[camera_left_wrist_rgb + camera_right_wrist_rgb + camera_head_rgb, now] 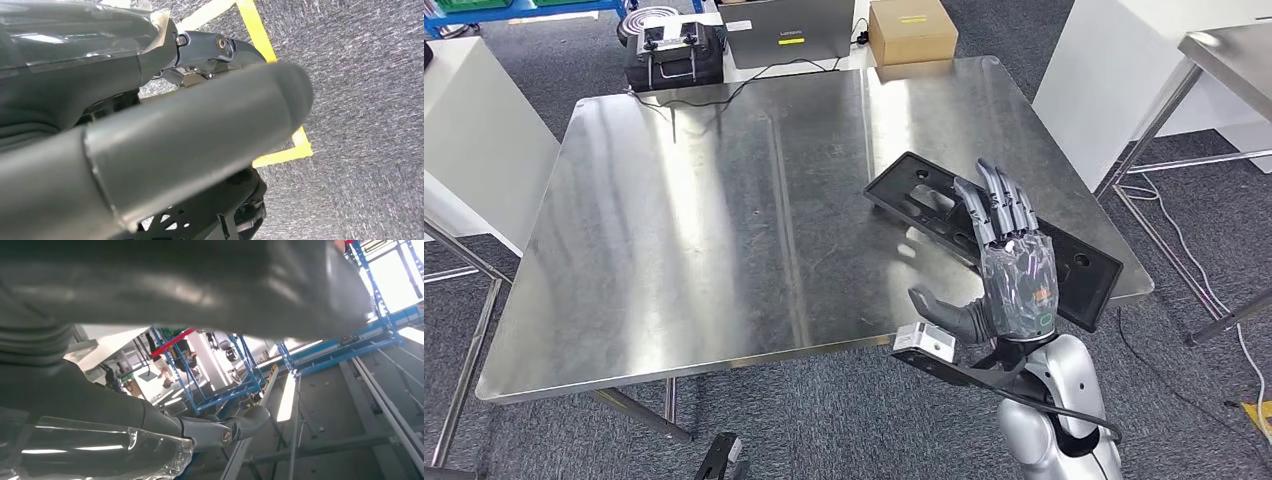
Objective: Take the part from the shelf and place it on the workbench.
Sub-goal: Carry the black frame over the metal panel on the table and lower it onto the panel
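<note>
1. On the steel workbench (724, 230), near its right front corner, lies the part (929, 205) — a long, flat black plastic piece with cut-outs, set at a slant so that one end points toward the middle of the bench and the other reaches the right edge.
2. Over the part's middle is the right hand (1014, 265), seen from the head view with its back to the camera, fingers (999, 200) straight and close side by side, pointing away from the robot, thumb (944, 308) spread out to the left. It grips nothing; whether the fingertips touch the part below cannot be told.
3. The silver right arm (1054, 420) rises from the lower edge of the picture, with a dark cable looped at the wrist.
4. The left hand (200, 145) is seen close up in its own wrist view, a thick grey thumb above grey carpet (370, 125) marked with yellow tape (257, 30) — whether its fingers are apart or closed cannot be told.
5. Beyond the far edge of the bench stand a black case (674, 55), a grey laptop (789, 30) and a cardboard box (912, 30).
6. A second steel table (1234, 60) stands at the right.
</note>
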Controlling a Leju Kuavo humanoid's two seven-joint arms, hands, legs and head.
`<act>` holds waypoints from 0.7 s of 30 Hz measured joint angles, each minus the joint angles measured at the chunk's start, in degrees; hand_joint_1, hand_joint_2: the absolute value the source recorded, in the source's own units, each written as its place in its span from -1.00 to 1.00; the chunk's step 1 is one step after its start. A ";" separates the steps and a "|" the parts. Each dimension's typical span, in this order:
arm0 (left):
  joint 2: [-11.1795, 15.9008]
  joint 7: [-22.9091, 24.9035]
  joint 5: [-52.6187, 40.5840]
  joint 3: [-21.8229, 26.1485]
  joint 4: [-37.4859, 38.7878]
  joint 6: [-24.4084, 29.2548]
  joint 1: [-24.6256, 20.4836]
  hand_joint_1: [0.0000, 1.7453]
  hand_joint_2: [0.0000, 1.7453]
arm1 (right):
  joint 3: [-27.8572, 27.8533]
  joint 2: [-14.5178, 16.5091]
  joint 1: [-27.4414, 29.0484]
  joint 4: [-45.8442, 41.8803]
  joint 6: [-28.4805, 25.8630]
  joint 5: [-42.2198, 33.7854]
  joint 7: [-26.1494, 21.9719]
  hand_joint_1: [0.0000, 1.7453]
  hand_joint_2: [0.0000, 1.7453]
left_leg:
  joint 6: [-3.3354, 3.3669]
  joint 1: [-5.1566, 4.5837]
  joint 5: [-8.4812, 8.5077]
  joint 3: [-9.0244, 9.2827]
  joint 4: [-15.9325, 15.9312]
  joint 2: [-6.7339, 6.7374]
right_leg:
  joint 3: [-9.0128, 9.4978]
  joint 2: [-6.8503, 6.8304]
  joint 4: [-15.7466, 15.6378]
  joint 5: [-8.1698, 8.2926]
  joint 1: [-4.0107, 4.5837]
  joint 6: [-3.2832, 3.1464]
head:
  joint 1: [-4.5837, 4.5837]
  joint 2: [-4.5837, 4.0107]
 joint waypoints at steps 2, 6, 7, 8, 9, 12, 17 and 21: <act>-0.13 0.01 0.00 0.13 0.00 0.00 0.01 -1.00 -1.00 | -0.20 -0.19 0.17 -0.20 -0.13 -0.08 -0.21 -1.00 -1.00 | 0.53 0.36 0.74 0.42 -0.81 0.09 | -0.18 -0.06 0.12 -0.09 0.21 0.36 | 0.02 0.00; -0.46 0.01 0.00 0.41 0.01 -0.03 0.07 -1.00 -1.00 | -0.64 -0.74 0.42 -0.38 -0.36 -0.26 -0.44 -1.00 -1.00 | 1.20 0.93 1.88 0.85 -1.81 0.50 | -4.65 -0.18 10.11 -5.03 0.16 0.27 | 0.25 0.00; -0.52 0.01 0.00 0.51 0.02 -0.02 0.14 -1.00 -1.00 | -0.74 -0.83 0.58 -0.38 -0.38 -0.35 -0.49 -1.00 -1.00 | 1.20 0.97 1.88 0.78 -1.78 0.55 | -6.13 -0.20 13.54 -6.16 0.02 0.38 | 0.25 0.00; -0.54 0.02 0.00 0.64 0.03 0.03 0.21 -1.00 -1.00 | -0.85 -0.92 0.72 -0.38 -0.39 -0.48 -0.56 -1.00 -1.00 | 1.15 1.03 1.85 0.74 -1.75 0.59 | -6.90 -0.22 15.42 -6.49 -0.16 0.72 | 0.25 0.00; -0.54 0.02 0.00 0.78 0.04 0.11 0.26 -1.00 -1.00 | -0.95 -0.98 0.78 -0.38 -0.41 -0.64 -0.64 -1.00 -1.00 | 1.05 1.14 1.78 0.73 -1.69 0.61 | -6.66 -0.26 15.25 -5.98 -0.38 1.25 | 0.26 0.00; -0.52 0.03 -0.04 1.07 0.06 0.42 0.28 -1.00 -1.00 | -1.14 -1.05 0.73 -0.36 -0.44 -1.13 -1.18 -1.00 -1.00 | -0.08 1.54 1.01 0.47 -0.86 0.51 | -1.02 -0.45 5.17 -2.29 -0.85 2.95 | 0.39 0.00; -0.46 0.09 -0.20 1.30 0.08 0.93 0.31 -1.00 -1.00 | -1.23 -0.85 0.66 -0.32 -0.44 -1.83 -1.73 -1.00 -1.00 | -1.93 1.61 -0.28 -0.67 0.81 0.29 | 1.00 0.06 1.48 -2.19 -0.85 1.69 | 0.25 0.01; -0.40 -0.01 -0.47 1.31 0.09 0.79 0.31 -1.00 -1.00 | -1.27 -0.62 0.41 -0.30 -0.44 -2.28 -2.23 -1.00 -1.00 | -3.12 2.10 -6.89 -4.70 10.42 0.61 | 0.25 -0.19 1.36 -1.67 -0.87 -0.03 | -0.12 0.00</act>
